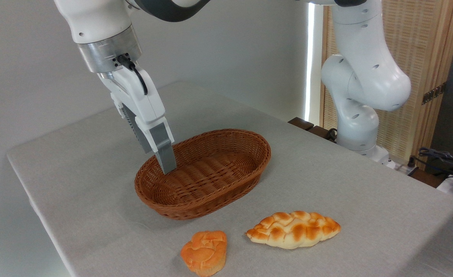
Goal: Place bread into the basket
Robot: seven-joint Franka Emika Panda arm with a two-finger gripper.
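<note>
Grey cloth-covered table (pixel 95 184), arm base at its far right corner. White Panda arm (pixel 365 77) arches over from there, wrist tilted, gripper (pixel 166 166) hanging over the left end of the basket (pixel 249 169); both grey fingers show from here, the jaws spread; nothing seen held. Basket holds nothing. Braided loaf (pixel 293 229) lies in front of it, right. Bread (pixel 204 252) sits on the cloth near the front edge, just left of the loaf, apart from the basket.
</note>
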